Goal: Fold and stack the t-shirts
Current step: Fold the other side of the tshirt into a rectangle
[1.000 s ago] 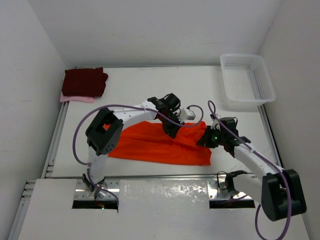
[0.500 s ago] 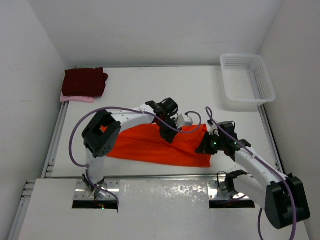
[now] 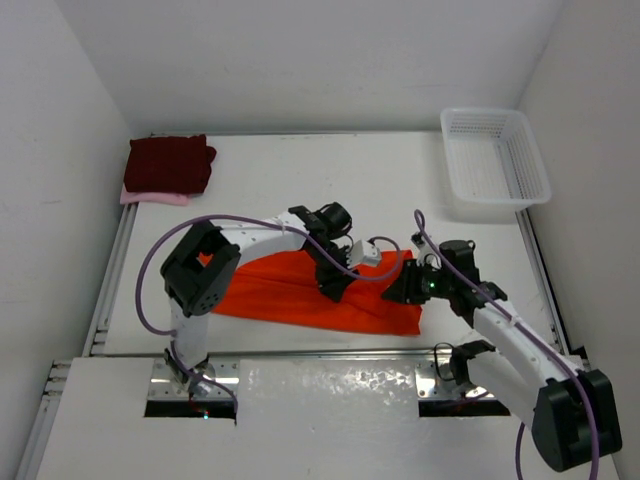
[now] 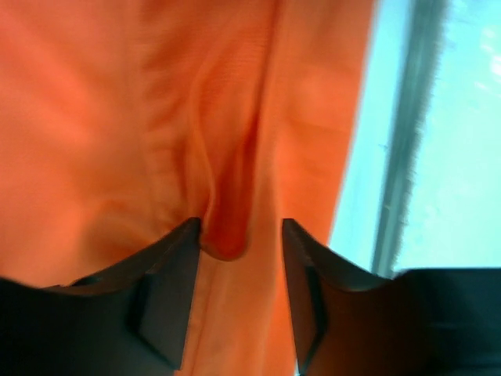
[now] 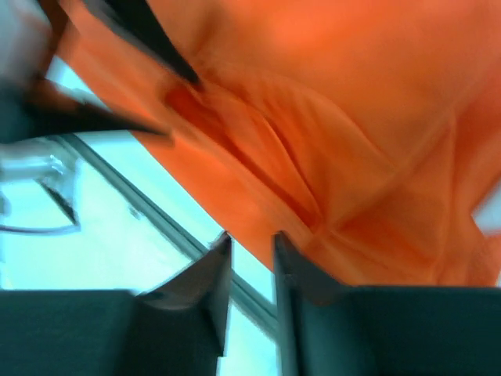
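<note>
As orange t-shirt (image 3: 285, 292) lies spread, left gripper (image 4: 239, 227) mid-cloth, right gripper (image 5: 250, 239) at edge.

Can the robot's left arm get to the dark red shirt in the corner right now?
Probably yes. The left gripper is open over the orange t-shirt, and only more of that t-shirt, the arm itself and bare table lie between it and the maroon t-shirt. It looks like a long stretch, though.

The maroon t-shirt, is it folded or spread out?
Folded: the maroon t-shirt is a compact bundle lying on top of the pink t-shirt, whose edge shows beneath it.
</note>
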You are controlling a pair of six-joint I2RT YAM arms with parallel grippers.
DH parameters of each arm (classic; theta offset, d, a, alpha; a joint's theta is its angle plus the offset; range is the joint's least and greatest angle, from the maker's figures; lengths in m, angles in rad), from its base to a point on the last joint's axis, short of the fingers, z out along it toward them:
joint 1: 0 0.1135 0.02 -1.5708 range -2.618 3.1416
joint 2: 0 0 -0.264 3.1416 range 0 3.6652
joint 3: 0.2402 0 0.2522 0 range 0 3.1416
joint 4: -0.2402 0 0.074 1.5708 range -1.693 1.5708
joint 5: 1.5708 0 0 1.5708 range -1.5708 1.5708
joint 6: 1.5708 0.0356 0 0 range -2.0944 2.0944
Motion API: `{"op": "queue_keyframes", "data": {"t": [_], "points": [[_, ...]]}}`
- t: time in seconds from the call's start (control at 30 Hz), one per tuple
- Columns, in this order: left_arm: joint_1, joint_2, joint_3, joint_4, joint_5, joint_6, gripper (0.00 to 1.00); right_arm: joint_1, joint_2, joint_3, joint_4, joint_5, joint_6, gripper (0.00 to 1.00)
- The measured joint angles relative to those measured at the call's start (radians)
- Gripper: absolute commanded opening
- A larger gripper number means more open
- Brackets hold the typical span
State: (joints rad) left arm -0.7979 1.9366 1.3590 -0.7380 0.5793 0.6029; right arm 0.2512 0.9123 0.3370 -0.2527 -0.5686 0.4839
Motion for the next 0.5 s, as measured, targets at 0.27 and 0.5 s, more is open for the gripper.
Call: {"op": "queue_keyframes", "data": {"t": [0.27, 0.5], "points": [[-0.009, -0.05, -0.005, -0.173, 0.145, 0.232, 0.52, 0.0, 0.084, 0.011, 0.235, 0.017, 0.125, 0.07], [-0.019, -0.056, -0.05, -0.314, 0.182, 0.369, 0.54, 0.011, 0.262, 0.003, 0.312, 0.063, 0.145, 0.06]]}}
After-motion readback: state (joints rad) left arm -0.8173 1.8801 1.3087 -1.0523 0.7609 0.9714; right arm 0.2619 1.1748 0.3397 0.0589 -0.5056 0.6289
